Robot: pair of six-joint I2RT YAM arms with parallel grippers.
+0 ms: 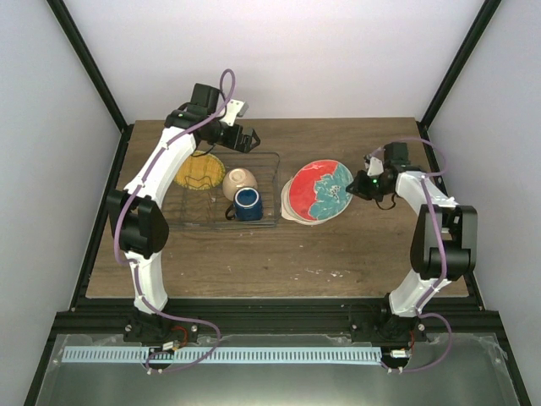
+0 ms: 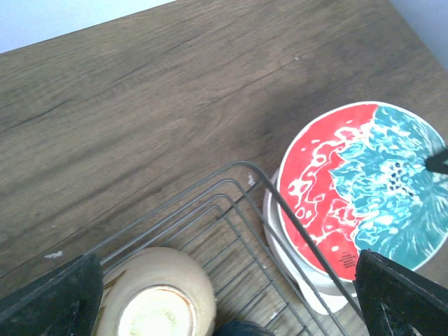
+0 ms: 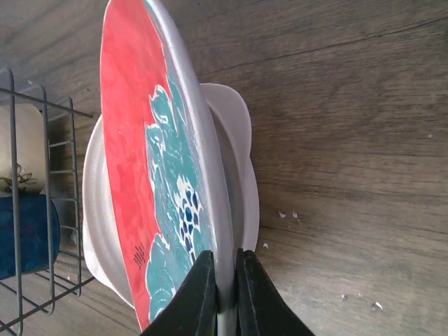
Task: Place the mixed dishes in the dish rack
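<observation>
The dish rack point(image 1: 211, 222) of thin wire holds the yellow-orange plate point(image 1: 200, 172), the cream bowl point(image 1: 240, 182) and the dark blue mug point(image 1: 248, 204). Just right of it the red plate with teal flower point(image 1: 321, 190) lies on the translucent whitish plate point(image 1: 290, 210). My right gripper point(image 3: 222, 280) is shut on the red plate's point(image 3: 133, 175) right rim, which tilts up off the whitish plate point(image 3: 241, 175). My left gripper point(image 2: 225, 260) hangs open above the rack's point(image 2: 231, 203) far right corner, over the bowl point(image 2: 157, 294), holding nothing.
Bare wooden table point(image 1: 254, 262) lies in front of the rack and behind it. Dark frame posts and white walls close the table on three sides. Small white crumbs point(image 3: 287, 215) dot the wood near the plates.
</observation>
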